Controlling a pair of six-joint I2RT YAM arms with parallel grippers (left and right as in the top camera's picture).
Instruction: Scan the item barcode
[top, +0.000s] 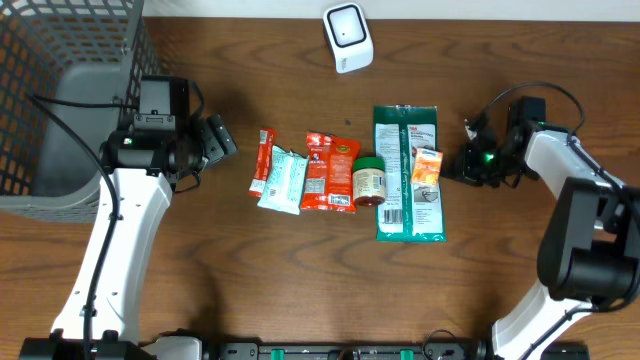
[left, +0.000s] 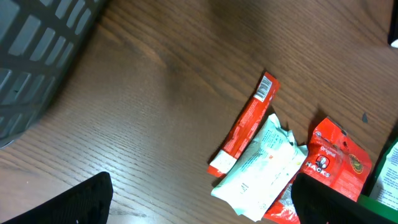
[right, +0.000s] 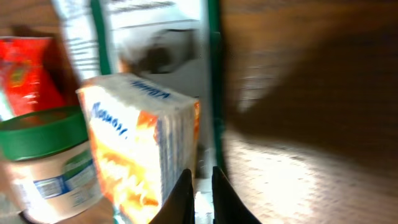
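You are at the pick-up step, with nothing lifted yet. Your right gripper (right: 200, 182) sits low at the right edge of the orange packet (right: 140, 143), its fingers drawn together. They may be nipping the rim of the green bag (top: 405, 130) beneath, but the wrist view is too blurred to say. Your left gripper (top: 222, 140) hangs wide apart and empty near the basket (top: 40, 60).

The likely item, the orange packet, lies on the green bag at the right end of the row on the table (top: 300, 280), just beside the jar (top: 368, 183). The scanner (top: 347, 37) stands well apart at the far edge.

Next, you probably need a firm hold on 1 item only, then a lift and a turn so its barcode faces the scanner.

The orange packet is a small, boxy block with glossy wrap. The green bag is flat, slick film, and could drag along with it. The jar is round, with a ribbed green lid.
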